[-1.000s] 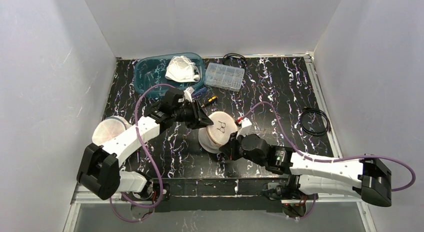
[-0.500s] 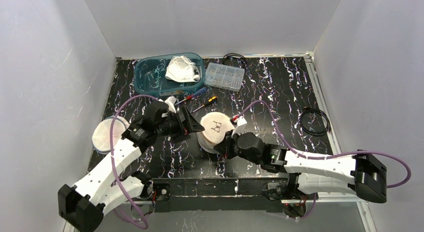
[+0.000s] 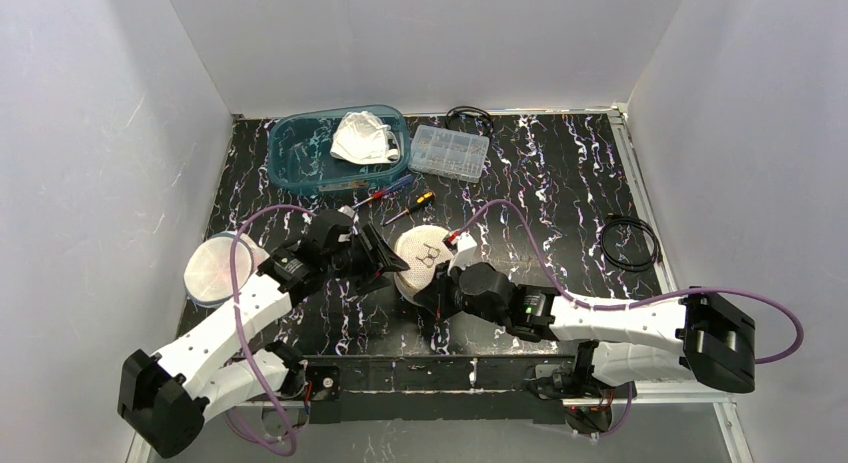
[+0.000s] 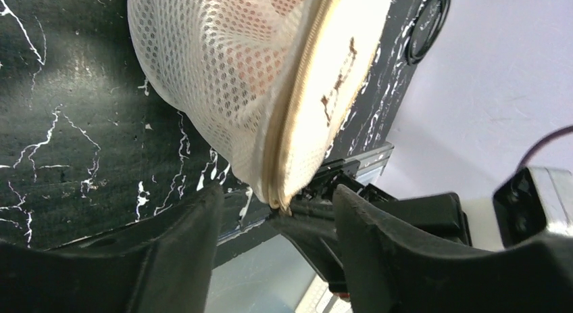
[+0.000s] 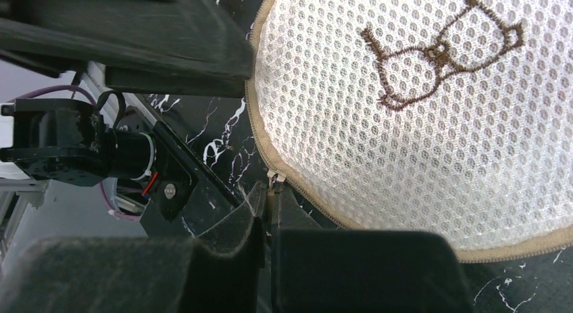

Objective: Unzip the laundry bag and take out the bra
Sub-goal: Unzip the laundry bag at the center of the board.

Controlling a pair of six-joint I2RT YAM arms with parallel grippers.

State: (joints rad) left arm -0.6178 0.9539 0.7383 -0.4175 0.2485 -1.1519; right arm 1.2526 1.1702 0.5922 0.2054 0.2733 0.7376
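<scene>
Moving in, the left gripper (image 4: 275,195) is still open but closing just before the soft, light laundry bag (image 4: 223,83), while the right gripper (image 5: 269,195) is pinching its zipper pull (image 5: 273,177), likely the best hold.

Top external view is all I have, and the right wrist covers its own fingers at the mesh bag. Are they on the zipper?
Observer: Yes. In the right wrist view the right fingers are shut, and the zipper pull runs in between them.
Operator: Has the zipper opened at all?
Observer: Not in the stretch the left wrist view shows. There the zipper looks closed along the edge of the bag.
Operator: And the left fingers?
Observer: The left fingers are open. They stand on either side of the bag's lower corner and are not pinching it.
</scene>
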